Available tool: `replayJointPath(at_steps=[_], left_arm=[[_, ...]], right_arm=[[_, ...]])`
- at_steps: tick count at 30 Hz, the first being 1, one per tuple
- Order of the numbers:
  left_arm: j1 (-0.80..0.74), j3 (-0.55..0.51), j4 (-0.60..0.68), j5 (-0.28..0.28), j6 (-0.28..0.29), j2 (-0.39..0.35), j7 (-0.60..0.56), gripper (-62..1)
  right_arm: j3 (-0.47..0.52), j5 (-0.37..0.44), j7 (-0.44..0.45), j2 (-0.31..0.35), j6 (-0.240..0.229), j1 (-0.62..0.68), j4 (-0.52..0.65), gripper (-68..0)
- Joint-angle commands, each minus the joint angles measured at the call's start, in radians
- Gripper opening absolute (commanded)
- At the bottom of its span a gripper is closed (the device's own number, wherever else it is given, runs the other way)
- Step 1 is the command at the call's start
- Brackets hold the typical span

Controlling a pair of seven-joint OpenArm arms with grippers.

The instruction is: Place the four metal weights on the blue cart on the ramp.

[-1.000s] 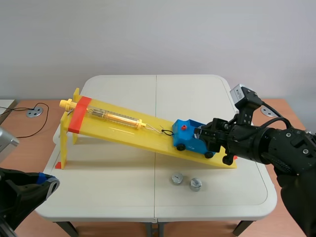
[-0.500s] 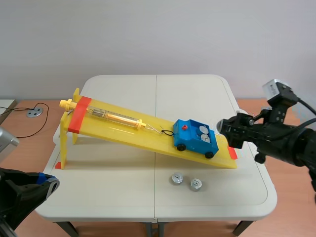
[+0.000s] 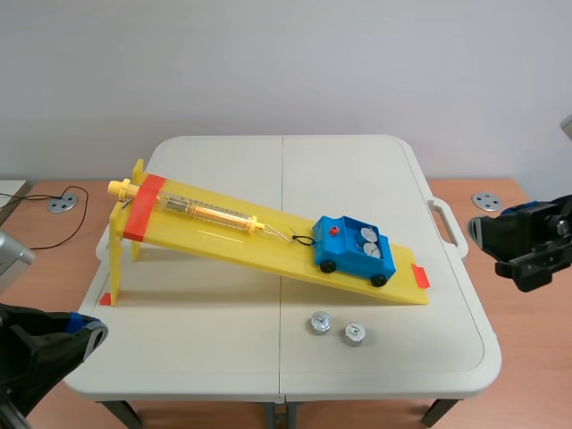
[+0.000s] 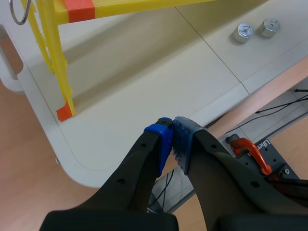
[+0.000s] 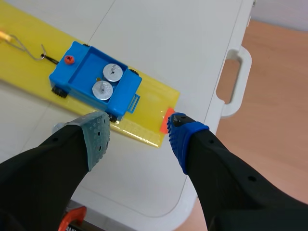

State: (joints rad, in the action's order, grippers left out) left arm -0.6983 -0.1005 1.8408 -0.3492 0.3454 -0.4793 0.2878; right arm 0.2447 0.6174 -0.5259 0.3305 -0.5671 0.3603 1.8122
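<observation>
The blue cart (image 3: 354,249) sits low on the yellow ramp (image 3: 259,237), hooked to a spring scale (image 3: 206,212). Two metal weights (image 5: 107,82) lie inside the cart (image 5: 94,82). Two more weights (image 3: 337,328) rest on the white table in front of the ramp, also seen as weights (image 4: 255,29) in the left wrist view. My right gripper (image 5: 138,132) is open and empty, drawn back past the table's right edge, its arm (image 3: 527,241) at the scene's right. My left gripper (image 4: 172,139) is shut on nothing, low beyond the table's near left corner.
The table (image 3: 223,349) has a carry handle (image 5: 234,86) on its right edge. The ramp's raised end stands on yellow legs (image 4: 55,57) at the left. A red-handled clamp (image 4: 250,151) and cables lie on the floor below the left gripper.
My right arm has pulled back to the right, from over the cart to beyond the table's edge. Two weights stay in the cart. The left arm has not moved.
</observation>
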Motion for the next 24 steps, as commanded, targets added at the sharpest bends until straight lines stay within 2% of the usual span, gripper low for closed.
replayJointPath(at_steps=[1, 6, 12, 17, 24], left_arm=[[0.003, -0.019, 0.073, -0.074, 0.025, 0.014, -0.081, -57.8], [0.003, -0.019, 0.073, -0.074, 0.025, 0.014, -0.081, -57.7], [0.003, -0.019, 0.073, -0.074, 0.025, 0.014, -0.081, -57.8], [0.003, -0.019, 0.073, -0.074, 0.025, 0.014, -0.081, -57.8], [0.003, -0.019, 0.073, -0.074, 0.025, 0.014, -0.081, -57.8]], right_arm=[[0.006, 0.093, 0.11, 0.071, -0.063, 0.005, 0.1, -39.2], [0.006, 0.092, 0.086, 0.092, -0.063, 0.096, 0.14, -39.2], [-0.032, 0.028, 0.106, 0.09, -0.062, 0.127, 0.133, -39.3], [-0.1, -0.09, 0.197, 0.079, -0.048, 0.118, 0.117, -39.3], [-0.207, -0.227, 0.262, 0.019, -0.006, 0.072, 0.061, -39.3]])
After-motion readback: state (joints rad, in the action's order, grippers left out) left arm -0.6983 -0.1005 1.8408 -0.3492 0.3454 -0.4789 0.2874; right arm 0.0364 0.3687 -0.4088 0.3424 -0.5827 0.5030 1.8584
